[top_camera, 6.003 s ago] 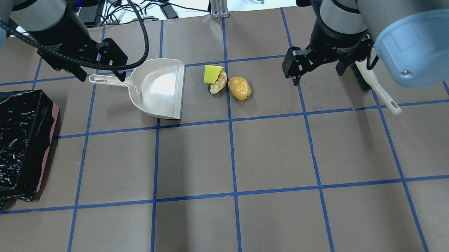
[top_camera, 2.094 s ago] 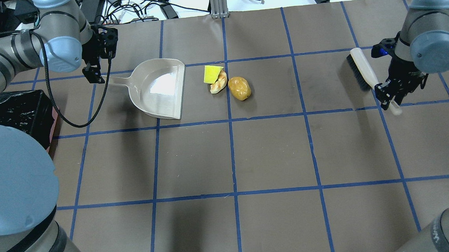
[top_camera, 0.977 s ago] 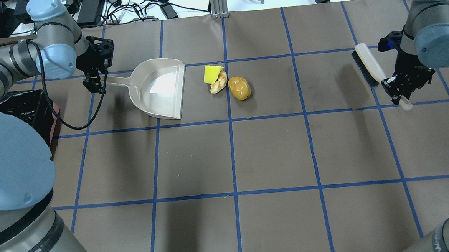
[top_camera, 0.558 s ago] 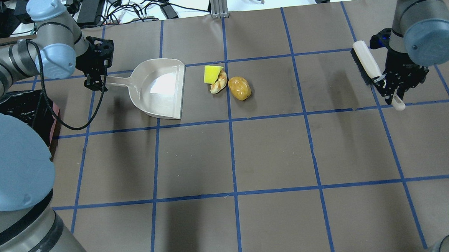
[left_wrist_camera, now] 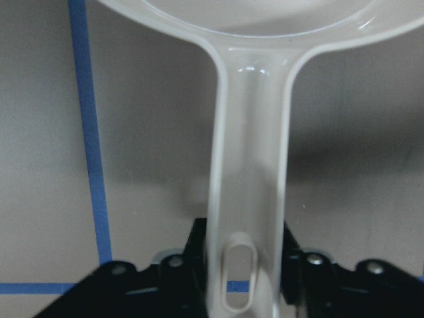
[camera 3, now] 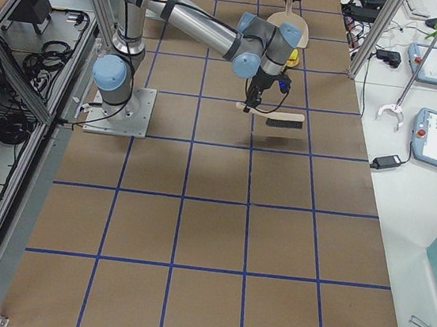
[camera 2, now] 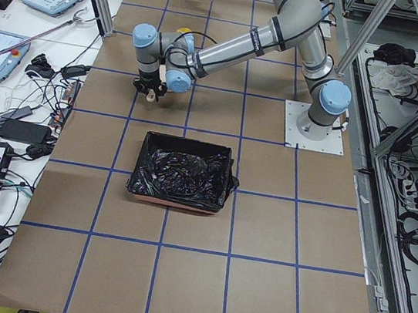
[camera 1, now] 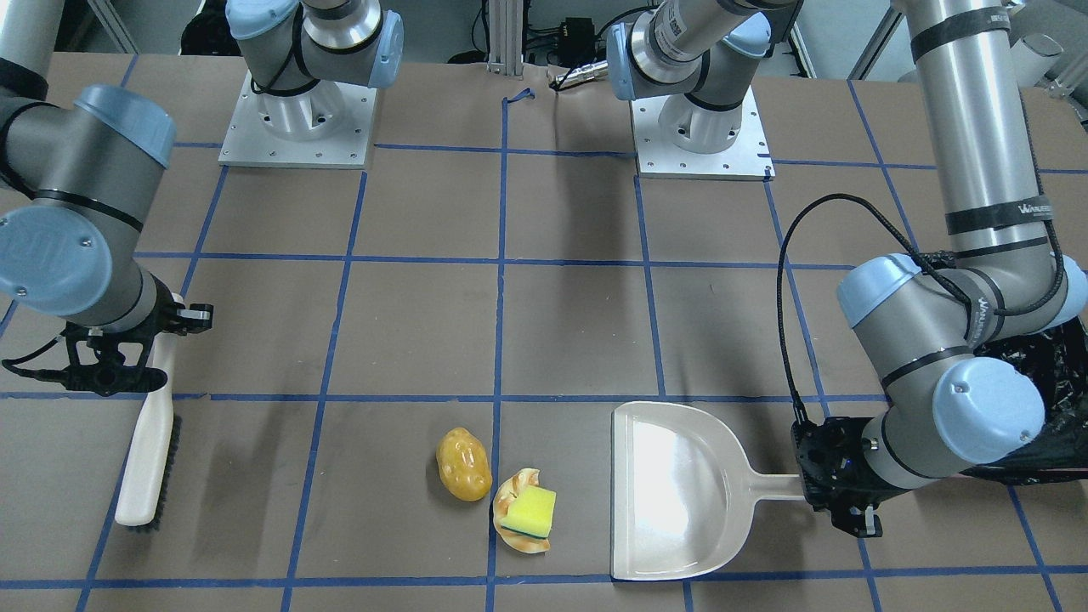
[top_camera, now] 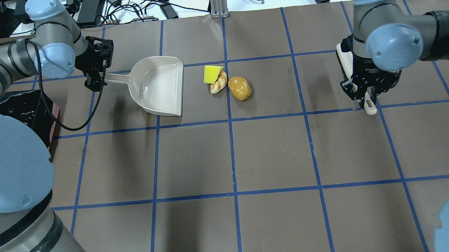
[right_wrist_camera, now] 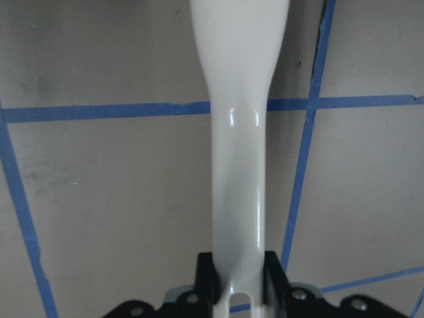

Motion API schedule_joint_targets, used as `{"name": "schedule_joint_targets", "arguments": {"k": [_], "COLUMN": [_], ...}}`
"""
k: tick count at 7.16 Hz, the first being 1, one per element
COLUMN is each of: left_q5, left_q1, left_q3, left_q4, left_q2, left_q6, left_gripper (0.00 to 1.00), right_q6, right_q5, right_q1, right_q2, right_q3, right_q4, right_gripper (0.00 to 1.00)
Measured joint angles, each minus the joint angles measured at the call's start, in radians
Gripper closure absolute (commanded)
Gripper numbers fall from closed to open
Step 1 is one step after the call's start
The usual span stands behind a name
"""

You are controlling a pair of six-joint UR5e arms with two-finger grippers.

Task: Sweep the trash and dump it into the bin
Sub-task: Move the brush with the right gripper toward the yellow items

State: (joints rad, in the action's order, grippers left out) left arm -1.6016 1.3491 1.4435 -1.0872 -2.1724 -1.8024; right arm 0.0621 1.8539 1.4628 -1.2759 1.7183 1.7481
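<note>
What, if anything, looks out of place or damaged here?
Nothing stands out. The left gripper holds the dustpan by its handle, the right gripper holds the brush, and the trash lies together beside the dustpan's open edge.

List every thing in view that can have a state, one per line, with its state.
left gripper: shut on the dustpan handle
right gripper: shut on the brush handle
dustpan: empty
brush: held in the air
bin: open, no trash visible inside
potato: not yet swept
sponge: resting on the beige scrap

Bin (camera 2: pixel 185 170) left of dustpan (top_camera: pixel 159 87), scraps (top_camera: pixel 219 84) between dustpan and brush (camera 1: pixel 146 459)
</note>
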Motion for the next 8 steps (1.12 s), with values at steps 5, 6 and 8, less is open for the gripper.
{"name": "schedule_joint_targets", "arguments": {"k": [5, 6, 8], "left_q5": [0.002, 0.003, 0.001], "left_q1": [0.001, 0.001, 0.001], "left_q3": [0.000, 0.000, 0.000], "left_q4": [0.002, 0.002, 0.004], "left_q2": [0.004, 0.004, 0.004], "left_q6": [-0.003, -0.003, -0.002], "left_gripper": [0.94, 0.95, 0.95], "right_q6": [-0.251, -0.276, -0.336], "right_q5": [-0.034, -0.046, -0.089], "right_q1": [0.152, 0.164, 0.192], "right_q2": [0.013, 0.013, 0.016], "right_q3": [0.000, 0.000, 0.000], "right_q4": [-0.013, -0.019, -0.022], "right_gripper": [0.97, 0.97, 0.97]}}
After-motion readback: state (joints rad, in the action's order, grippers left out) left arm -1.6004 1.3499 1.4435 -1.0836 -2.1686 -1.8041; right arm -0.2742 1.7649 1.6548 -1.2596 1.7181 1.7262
